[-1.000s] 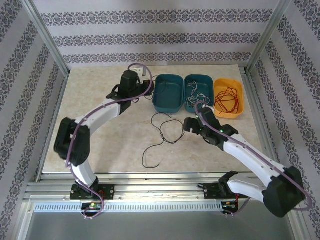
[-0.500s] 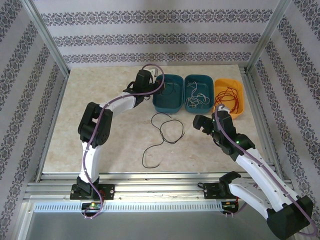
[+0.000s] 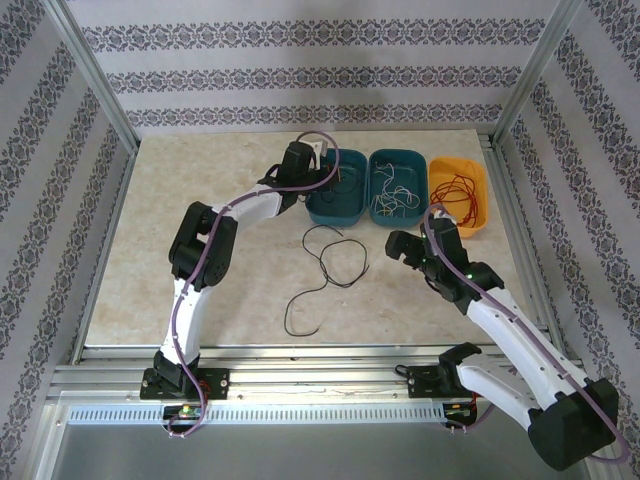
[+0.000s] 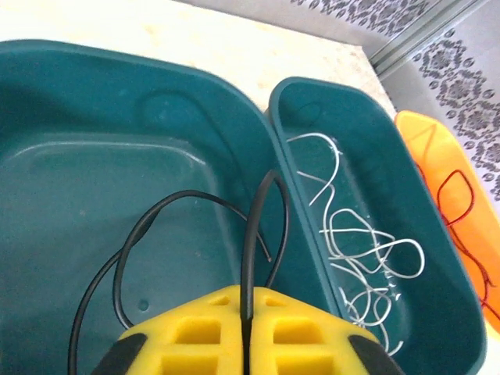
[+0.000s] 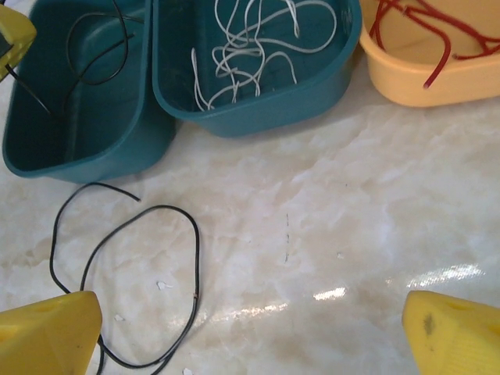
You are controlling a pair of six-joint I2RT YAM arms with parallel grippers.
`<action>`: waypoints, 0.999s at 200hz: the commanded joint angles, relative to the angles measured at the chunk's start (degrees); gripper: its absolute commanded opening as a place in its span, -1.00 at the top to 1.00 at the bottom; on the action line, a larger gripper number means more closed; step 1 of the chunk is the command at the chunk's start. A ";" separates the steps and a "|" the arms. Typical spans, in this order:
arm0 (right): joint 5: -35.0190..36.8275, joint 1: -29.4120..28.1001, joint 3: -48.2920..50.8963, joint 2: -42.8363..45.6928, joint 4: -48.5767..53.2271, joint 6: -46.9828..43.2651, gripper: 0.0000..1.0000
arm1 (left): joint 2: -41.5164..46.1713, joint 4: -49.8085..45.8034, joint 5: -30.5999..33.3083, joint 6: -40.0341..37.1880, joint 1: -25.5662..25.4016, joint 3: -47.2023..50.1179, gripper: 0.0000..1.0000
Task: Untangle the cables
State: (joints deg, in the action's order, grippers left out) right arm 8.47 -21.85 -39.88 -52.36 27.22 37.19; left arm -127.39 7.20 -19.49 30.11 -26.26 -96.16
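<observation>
Your left gripper (image 4: pixel 246 305) is clamped on a black cable (image 4: pixel 262 207) above the left bin (image 4: pixel 78 101); your right gripper (image 5: pixel 250 336) is spread wide over the table (image 3: pixel 200 200).

In the left wrist view, the 2 yellow pads (image 4: pixel 195 332) meet with the cable pinched in the seam, and its loops curl down inside that teal bin. You cannot tell whether they touch the floor of it. A second black cable (image 3: pixel 325 270) lies loose on the table in front of the bins, between your 2 arms, touched by neither gripper. White cables (image 4: pixel 359 250) sit heaped in the middle bin (image 4: pixel 312 101), and red cables (image 5: pixel 422 31) in the orange bin (image 5: pixel 406 86) at the right end. The 3 bins stand side by side, touching.
</observation>
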 commanded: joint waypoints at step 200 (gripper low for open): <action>-3.81 -11.81 -11.71 -29.16 3.46 2.82 -0.15 | 58.98 -9.49 14.46 -2.42 -3.96 58.75 -0.99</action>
State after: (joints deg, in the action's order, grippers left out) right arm 5.65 -33.26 -50.13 -79.99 30.46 38.50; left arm -76.03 4.21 -8.08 29.39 -27.11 -42.13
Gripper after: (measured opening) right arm 0.576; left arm 0.994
